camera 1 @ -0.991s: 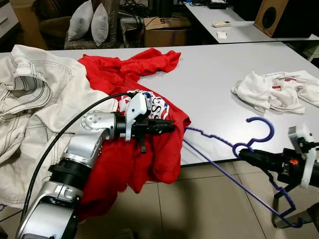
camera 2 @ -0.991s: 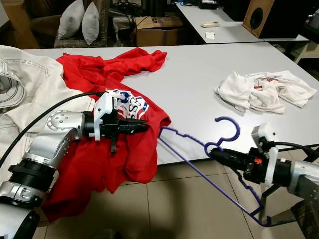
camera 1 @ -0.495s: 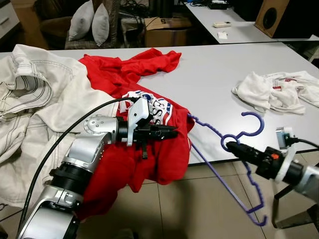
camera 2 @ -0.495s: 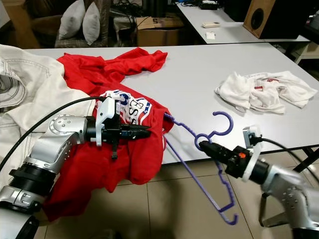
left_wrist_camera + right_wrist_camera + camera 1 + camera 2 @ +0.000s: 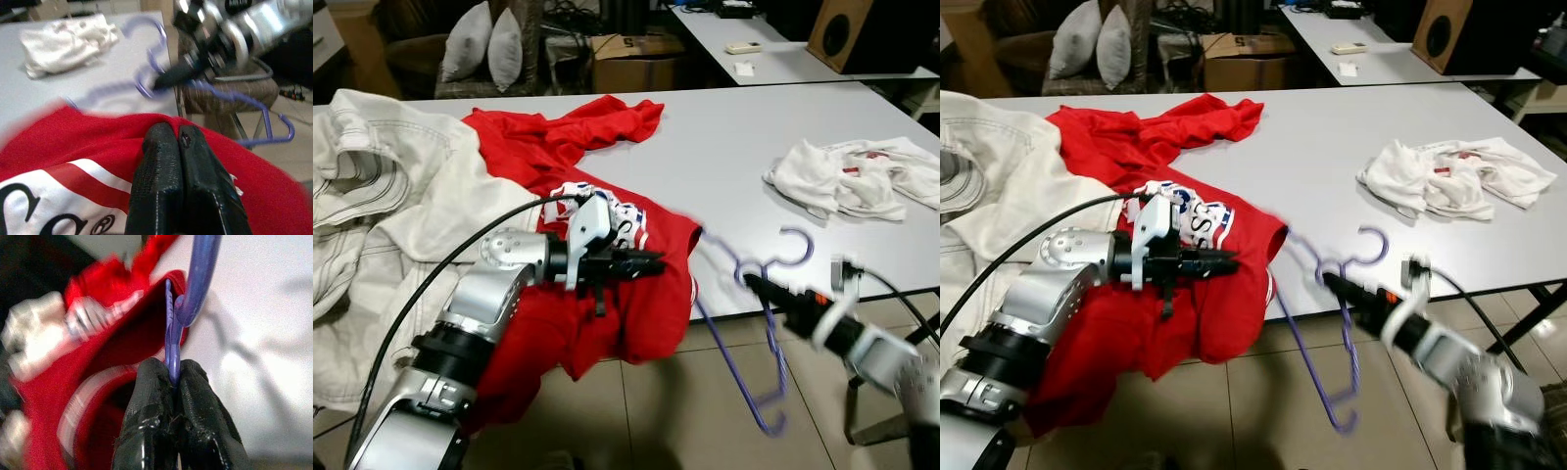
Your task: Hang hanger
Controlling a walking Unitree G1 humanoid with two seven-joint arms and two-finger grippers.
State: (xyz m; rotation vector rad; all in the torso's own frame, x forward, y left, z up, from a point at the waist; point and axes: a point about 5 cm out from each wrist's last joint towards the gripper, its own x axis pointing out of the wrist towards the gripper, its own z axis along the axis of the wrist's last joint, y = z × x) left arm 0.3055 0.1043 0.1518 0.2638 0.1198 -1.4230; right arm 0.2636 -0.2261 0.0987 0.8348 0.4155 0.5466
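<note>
A red shirt [image 5: 558, 147] lies on the white table [image 5: 724, 147] and hangs over its front edge. My left gripper [image 5: 656, 262] is held level at that edge, shut on a fold of the shirt [image 5: 98, 147]. My right gripper [image 5: 751, 283] is shut on the neck of a purple hanger [image 5: 773, 333], just under its hook [image 5: 195, 284]. The hanger is blurred. One of its arms reaches up to the shirt's raised edge beside the left fingertips, and the rest hangs below the table edge over the floor.
A cream jacket [image 5: 382, 196] covers the table's left part and a crumpled white cloth [image 5: 847, 181] lies at its right. Behind stand cushions [image 5: 489, 44], a cardboard box [image 5: 626, 54], a second table [image 5: 783, 59] and a speaker [image 5: 862, 34]. Below is tiled floor [image 5: 656, 411].
My right gripper has carried the hanger leftwards, close to the shirt's raised edge, and the hanger has swung more upright. The left gripper has shifted slightly right with the shirt.
</note>
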